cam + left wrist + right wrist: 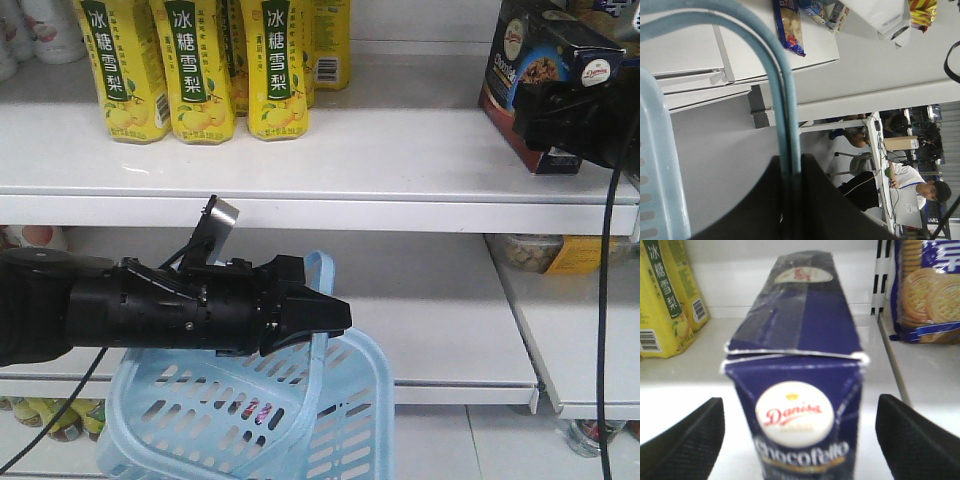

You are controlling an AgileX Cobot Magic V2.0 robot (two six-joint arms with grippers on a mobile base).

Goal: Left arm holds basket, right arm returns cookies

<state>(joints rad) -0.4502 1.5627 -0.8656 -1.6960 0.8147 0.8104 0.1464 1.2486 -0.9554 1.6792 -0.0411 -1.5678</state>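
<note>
The cookies [527, 62] are a dark navy box that stands on the white upper shelf [350, 160] at the far right. My right gripper [565, 115] is at the box's front. In the right wrist view the cookies [800, 335] sit between the two black fingers of the right gripper [800, 402], which is open with a gap on each side. Lower left, the light blue basket [340, 410] hangs from its hoop handle [782, 100]. My left gripper [335, 318] is shut on that handle, and the left wrist view shows the same gripper [791, 175] pinching it.
Yellow drink bottles [190, 70] stand at the upper shelf's left, also at the left of the right wrist view [665, 300]. A blue biscuit pack [927, 290] lies behind a divider right of the box. A black cable [605, 300] hangs at the right. Packaged goods [545, 252] sit on the lower shelf.
</note>
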